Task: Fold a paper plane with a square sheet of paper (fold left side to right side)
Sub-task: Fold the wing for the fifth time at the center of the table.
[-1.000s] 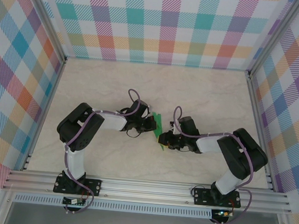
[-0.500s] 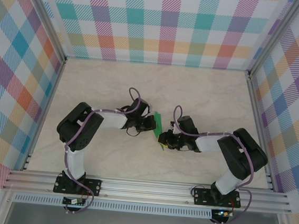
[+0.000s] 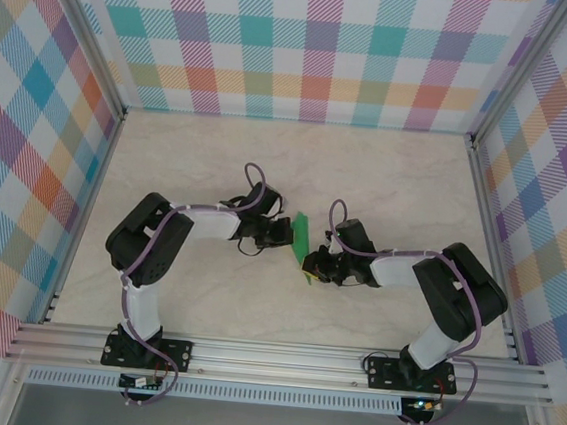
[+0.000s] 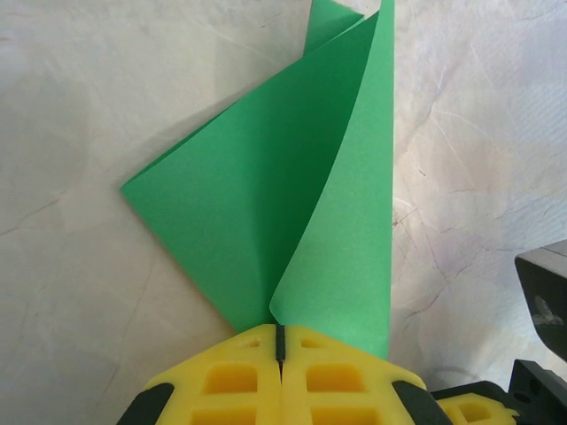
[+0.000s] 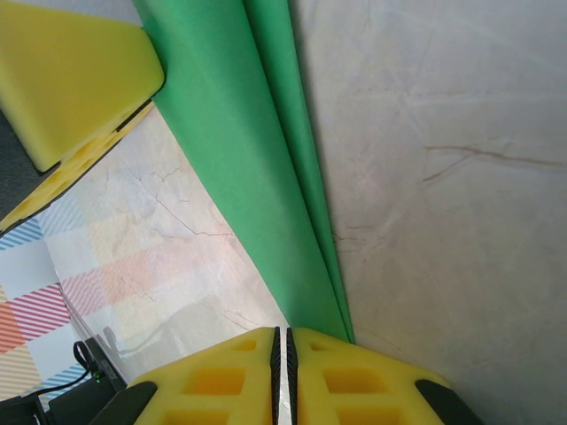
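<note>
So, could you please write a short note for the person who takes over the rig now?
Left hand: shut and empty at the left edge of the folded green paper.
Right hand: fingers together at one end of the paper, seemingly pinching it.
Paper: between the two hands, over the middle of the table, narrow and pointed, with its layers gaping open.
Done: several folds.
Left: close and press the layers flat. I cannot tell whether more folds are needed.
</note>
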